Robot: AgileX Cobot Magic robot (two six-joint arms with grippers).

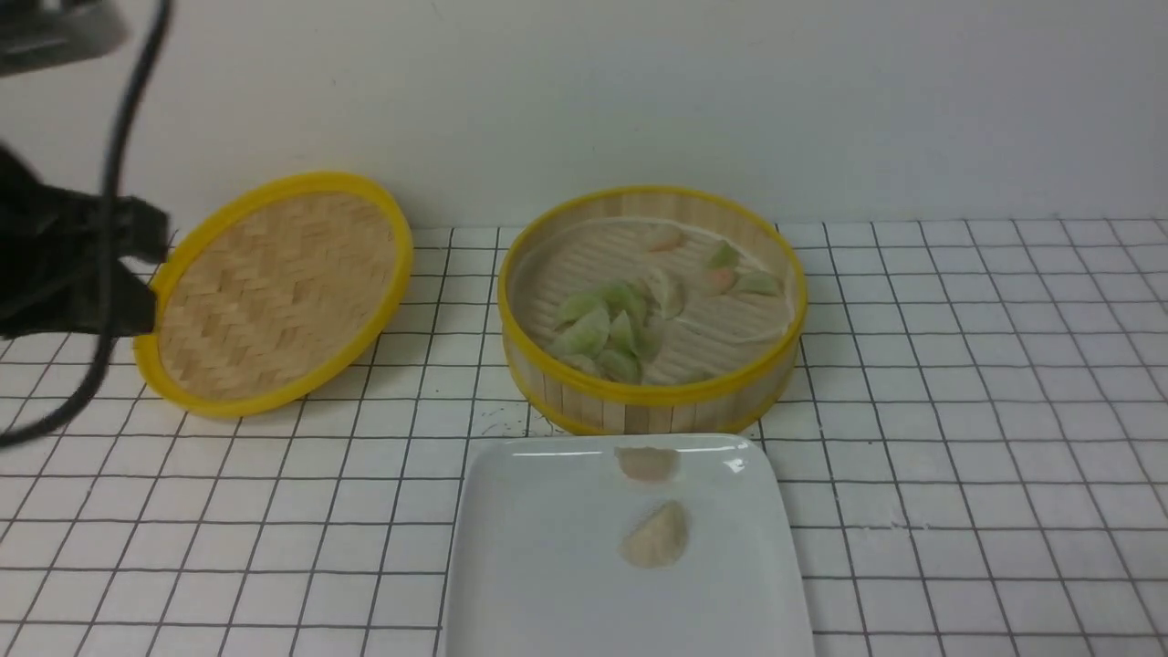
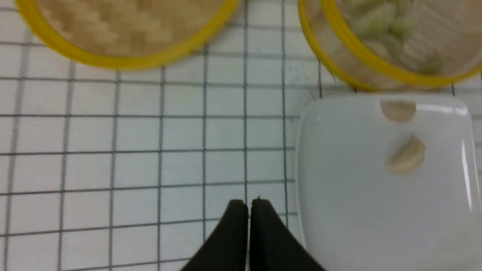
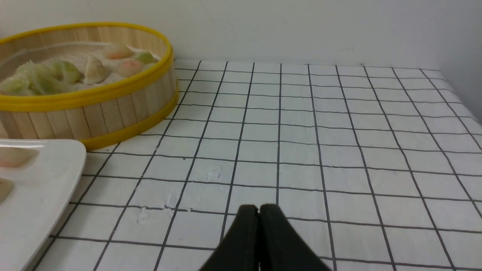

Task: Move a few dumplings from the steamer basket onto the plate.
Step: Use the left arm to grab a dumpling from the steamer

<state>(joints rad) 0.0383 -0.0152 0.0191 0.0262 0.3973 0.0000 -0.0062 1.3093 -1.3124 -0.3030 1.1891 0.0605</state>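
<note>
Two dumplings (image 1: 655, 536) lie toward the plate's (image 1: 547, 547) basket-side edge; both claws (image 2: 249, 203) (image 3: 258, 207) are pressed together, empty. Judging by this, transfer is underway; next, open one over the basket (image 1: 652, 394).

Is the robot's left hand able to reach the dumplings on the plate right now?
Probably yes: nothing seems to stand between the left hand and the dumplings, though it must open first.

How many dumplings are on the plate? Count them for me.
2. One dumpling lies at the plate's far edge, beside the steamer basket; the other lies just nearer. The front view cuts off the plate's near edge.
</note>
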